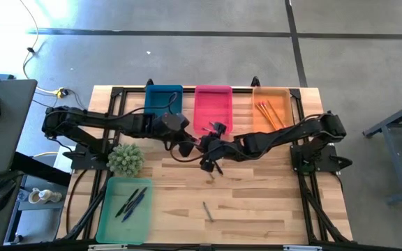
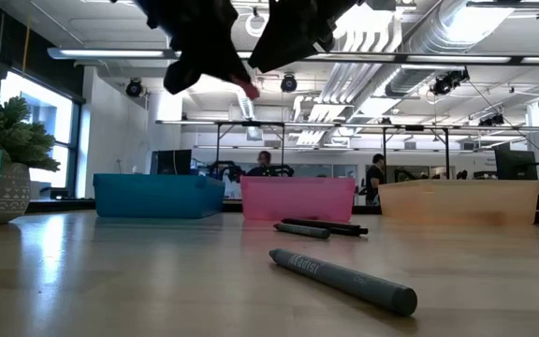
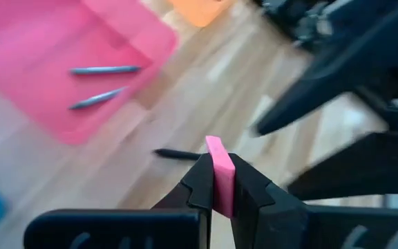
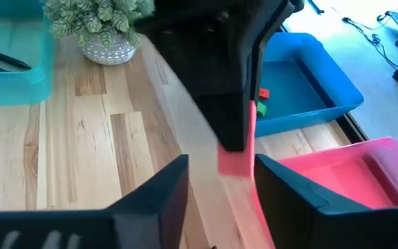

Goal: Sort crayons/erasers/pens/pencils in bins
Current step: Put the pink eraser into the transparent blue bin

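My two hands meet over the middle of the table (image 1: 271, 202), just in front of the pink bin (image 1: 212, 106); bare wood lies open toward the near edge, with only a grey crayon (image 1: 206, 210) there; the plant (image 1: 125, 160) stands off to my left. My left hand (image 3: 221, 197) is pressed together, pinching a pink eraser (image 3: 220, 181) upright between its fingertips; my right hand (image 4: 220, 181) is spread, its fingers either side of that eraser without gripping it.
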Robot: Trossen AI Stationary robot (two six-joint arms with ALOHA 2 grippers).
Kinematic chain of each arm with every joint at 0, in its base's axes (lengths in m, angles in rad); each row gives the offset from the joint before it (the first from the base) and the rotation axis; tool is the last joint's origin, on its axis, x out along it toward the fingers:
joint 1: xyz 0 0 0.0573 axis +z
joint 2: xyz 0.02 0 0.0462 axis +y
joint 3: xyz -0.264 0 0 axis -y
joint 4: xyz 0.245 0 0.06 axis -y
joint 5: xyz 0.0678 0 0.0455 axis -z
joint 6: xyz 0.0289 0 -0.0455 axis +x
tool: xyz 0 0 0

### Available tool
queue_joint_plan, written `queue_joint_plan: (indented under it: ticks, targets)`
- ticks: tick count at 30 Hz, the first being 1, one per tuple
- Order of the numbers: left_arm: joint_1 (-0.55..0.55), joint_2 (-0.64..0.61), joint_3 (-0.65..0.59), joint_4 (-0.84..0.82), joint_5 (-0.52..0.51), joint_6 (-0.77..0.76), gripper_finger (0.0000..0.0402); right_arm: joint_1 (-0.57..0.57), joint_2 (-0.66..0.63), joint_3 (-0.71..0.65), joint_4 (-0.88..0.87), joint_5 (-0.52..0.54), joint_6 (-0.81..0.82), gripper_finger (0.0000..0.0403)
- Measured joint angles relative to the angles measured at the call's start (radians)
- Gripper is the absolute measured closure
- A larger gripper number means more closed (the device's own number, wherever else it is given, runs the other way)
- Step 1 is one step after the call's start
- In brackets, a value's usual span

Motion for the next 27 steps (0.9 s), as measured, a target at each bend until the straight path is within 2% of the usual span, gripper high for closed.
queue_joint_plan:
  ticks: [6,15,27]
  targets:
    - [0.053,-0.001,0.000,-0.087,-0.052,0.046,0.0392,-0.016,-0.033,0.000,-0.028,0.003,-0.008,0.0219]
    - [0.179,-0.005,0.000,-0.214,-0.126,0.121,0.0392,-0.095,-0.091,0.001,-0.106,0.000,-0.044,0.0218]
    - [0.372,-0.004,0.000,-0.363,-0.229,0.163,0.0392,-0.238,-0.109,0.001,-0.181,-0.145,-0.102,0.0217]
